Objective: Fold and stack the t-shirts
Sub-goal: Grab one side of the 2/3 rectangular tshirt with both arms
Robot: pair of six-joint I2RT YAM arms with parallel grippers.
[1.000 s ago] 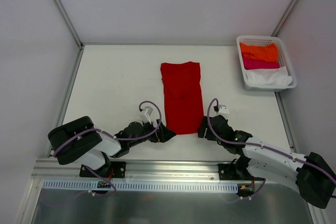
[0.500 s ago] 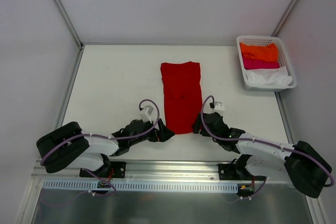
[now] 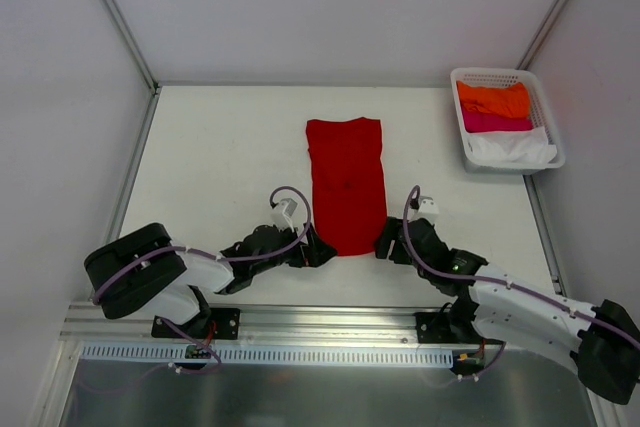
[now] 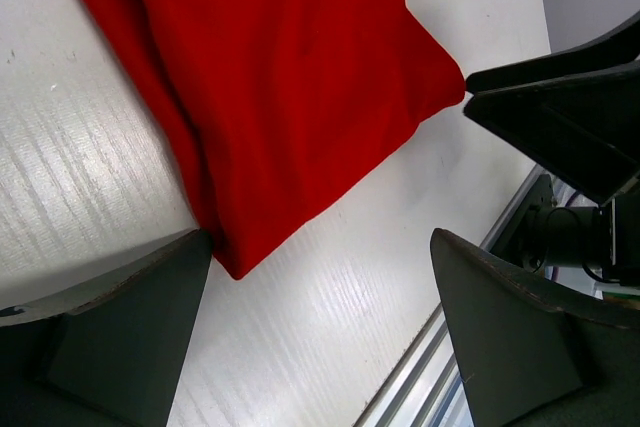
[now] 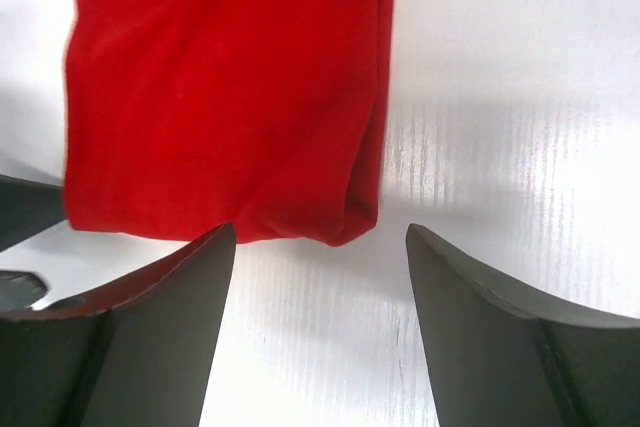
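Observation:
The deep red t-shirt (image 3: 346, 183) lies flat in a long folded strip at the middle of the table. My left gripper (image 3: 320, 253) is open at the strip's near left corner (image 4: 240, 257), its jaws apart on the table. My right gripper (image 3: 381, 244) is open at the near right corner (image 5: 350, 227), the corner lying just ahead of its jaws. Neither holds cloth. The orange t-shirt (image 3: 493, 98), the magenta t-shirt (image 3: 496, 122) and the white t-shirt (image 3: 512, 148) lie in the basket.
A white lattice basket (image 3: 557, 148) stands at the back right by the right wall. Grey walls close the table at the left, back and right. A metal rail (image 3: 300, 352) runs along the near edge.
The right gripper rose a little by the shirt's near right corner over the last half second. The red shirt has not moved.

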